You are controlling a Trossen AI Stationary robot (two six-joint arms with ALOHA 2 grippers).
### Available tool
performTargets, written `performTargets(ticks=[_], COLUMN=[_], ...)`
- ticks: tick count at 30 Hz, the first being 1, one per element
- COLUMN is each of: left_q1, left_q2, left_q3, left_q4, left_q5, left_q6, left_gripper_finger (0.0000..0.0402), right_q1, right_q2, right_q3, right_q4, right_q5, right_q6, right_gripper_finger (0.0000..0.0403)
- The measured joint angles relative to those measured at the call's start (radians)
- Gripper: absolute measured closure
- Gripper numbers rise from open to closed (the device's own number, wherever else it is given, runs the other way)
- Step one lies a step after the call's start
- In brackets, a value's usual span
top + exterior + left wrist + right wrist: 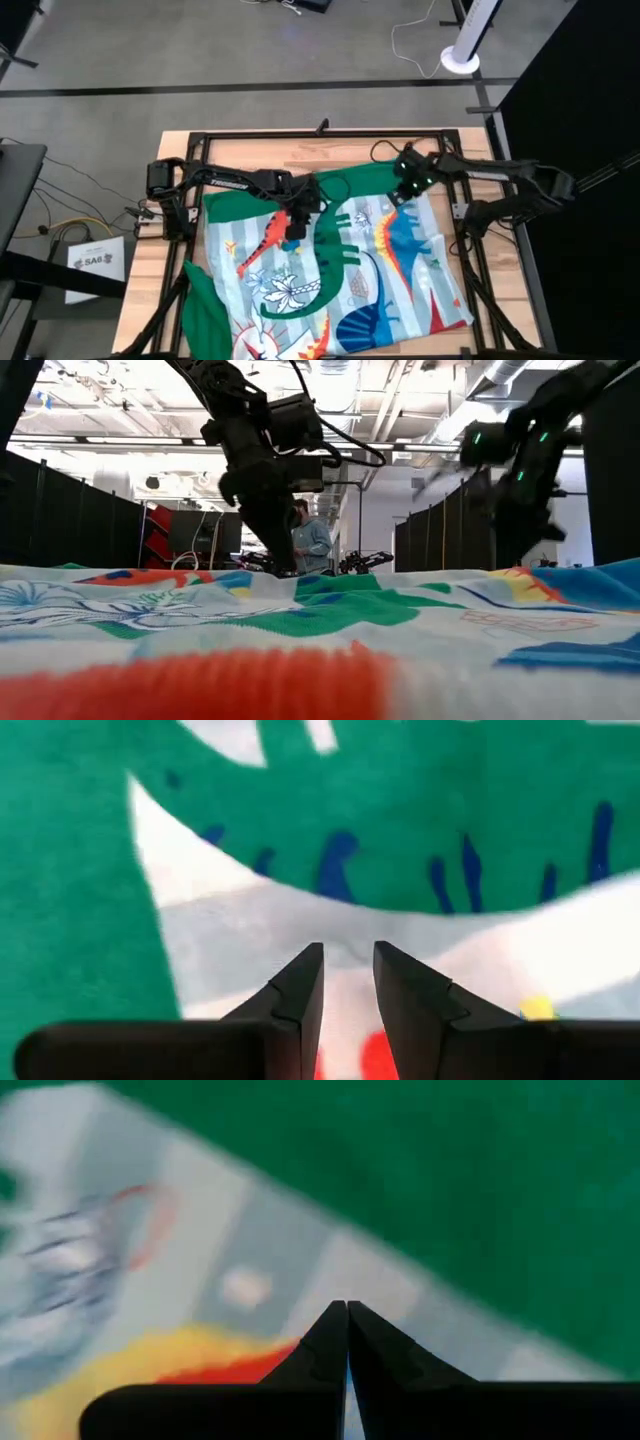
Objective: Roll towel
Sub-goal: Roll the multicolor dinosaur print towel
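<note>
The towel (pixel 330 270) lies spread over the table, printed side up, with its green border (pixel 350 185) at the far edge. Its near-left corner (pixel 200 310) is folded over, green side up. My left gripper (pixel 295 228) points down at the towel's far-middle part, by the orange motif; its fingers stand a narrow gap apart (pixel 348 955). Over the towel's far-right part my right gripper (pixel 398 195) also points down, with its fingers closed together (pixel 347 1308). In the low view both arms reach down to the cloth (pixel 320 620). My left gripper comes at the towel from above, its fingertips (pixel 310 965) close over a pale patch beside the green; I cannot tell whether they touch the cloth. My right gripper comes from above near the green border (pixel 450 1180); I cannot tell whether it touches either.
The wooden table top (pixel 250 150) shows bare along the far edge, inside a black frame rail (pixel 320 133). Cables run by the right arm's base (pixel 460 215). A person (pixel 312 540) stands far behind the table in the low view.
</note>
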State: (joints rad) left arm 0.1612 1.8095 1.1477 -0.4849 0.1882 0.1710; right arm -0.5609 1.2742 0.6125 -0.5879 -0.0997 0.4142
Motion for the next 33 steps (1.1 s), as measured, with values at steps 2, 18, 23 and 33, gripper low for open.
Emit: performTargets(ticks=[2,18,23,33], left_q1=[-0.014,-0.097,-0.144,-0.204], left_q2=[0.000,0.155,0.257,0.289], left_q3=[0.000,0.117,0.253,0.303], left_q4=[0.001,0.449,0.449,0.385], left_q5=[0.000,0.002,0.002,0.012], left_q6=[-0.017,-0.406,-0.463,-0.513], left_gripper_finger=[0.0325,0.0325,0.0325,0.0325], right_q1=[-0.075,-0.209,-0.206,-0.213], right_q2=[0.094,0.373,0.434,0.435], right_q3=[0.013,0.285,0.290,0.288], right_q4=[0.061,-0.100,-0.118,-0.049], right_q5=[0.000,-0.086,-0.091,-0.092], right_q6=[-0.097,-0.772,-0.857,-0.860], right_gripper_finger=[0.0403,0.0403,0.0403,0.0403])
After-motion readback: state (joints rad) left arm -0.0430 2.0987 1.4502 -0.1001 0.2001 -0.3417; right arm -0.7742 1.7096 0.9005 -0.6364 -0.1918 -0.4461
